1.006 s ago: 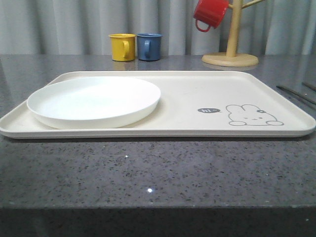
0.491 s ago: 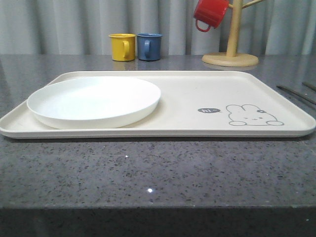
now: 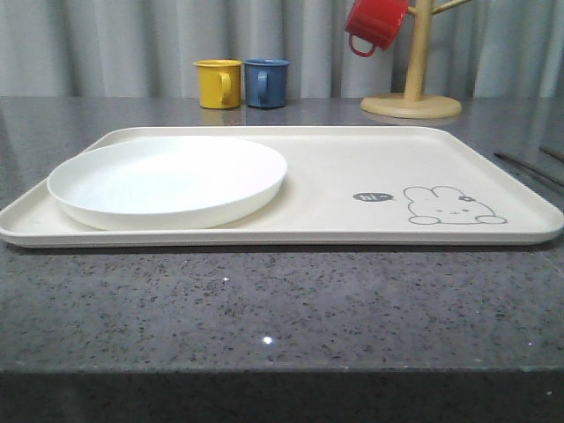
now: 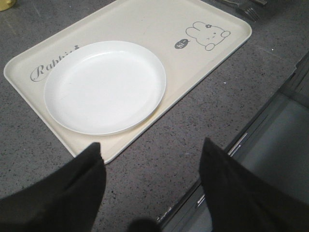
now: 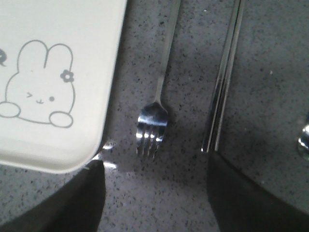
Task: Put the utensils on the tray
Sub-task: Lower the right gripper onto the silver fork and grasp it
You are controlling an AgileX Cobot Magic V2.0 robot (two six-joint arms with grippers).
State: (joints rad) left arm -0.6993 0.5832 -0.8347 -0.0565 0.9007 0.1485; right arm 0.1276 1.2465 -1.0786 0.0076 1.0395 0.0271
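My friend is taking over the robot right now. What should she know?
Left tool: open, holding nothing, above the tray's near corner by the plate.
Right tool: open, holding nothing, above the fork.
The white plate already sits on the tray, at its left end.
The fork and chopsticks lie on the counter, right of the tray, beside its rabbit corner. A shiny bit, maybe the spoon, shows further right.
Left to do: move fork, chopsticks and spoon onto the tray.

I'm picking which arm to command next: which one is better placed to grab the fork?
Right. Its open gripper hangs just above the fork, which lies on the counter beside the tray, next to the chopsticks. The left gripper is over the plate end, far from the fork.
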